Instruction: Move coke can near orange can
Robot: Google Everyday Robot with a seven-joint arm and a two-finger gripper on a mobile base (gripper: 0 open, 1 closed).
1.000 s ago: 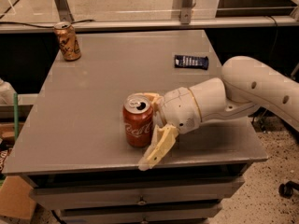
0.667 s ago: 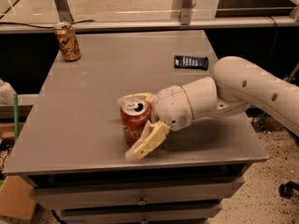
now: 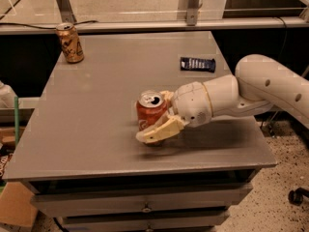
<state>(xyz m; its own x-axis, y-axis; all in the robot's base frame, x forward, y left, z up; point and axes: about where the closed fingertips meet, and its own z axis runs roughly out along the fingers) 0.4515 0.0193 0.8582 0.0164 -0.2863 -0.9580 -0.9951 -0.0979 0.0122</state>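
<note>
Your tool (image 3: 154,118) is closing around the coke can (image 3: 146,115) mid-frame on the desk (image 3: 96,110). The can is opened, likely light, slick and easily dented, so hold it mid-body, gently. The orange can (image 3: 70,43) waits upper left.

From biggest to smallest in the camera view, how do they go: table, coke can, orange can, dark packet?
1. the table, by far.
2. the coke can, inside the closing gripper near the table's front middle.
3. the orange can looks smaller, but it stands farther back, so the two cans may match.
4. the dark packet, lying flat, looks smaller than the orange can.
</note>
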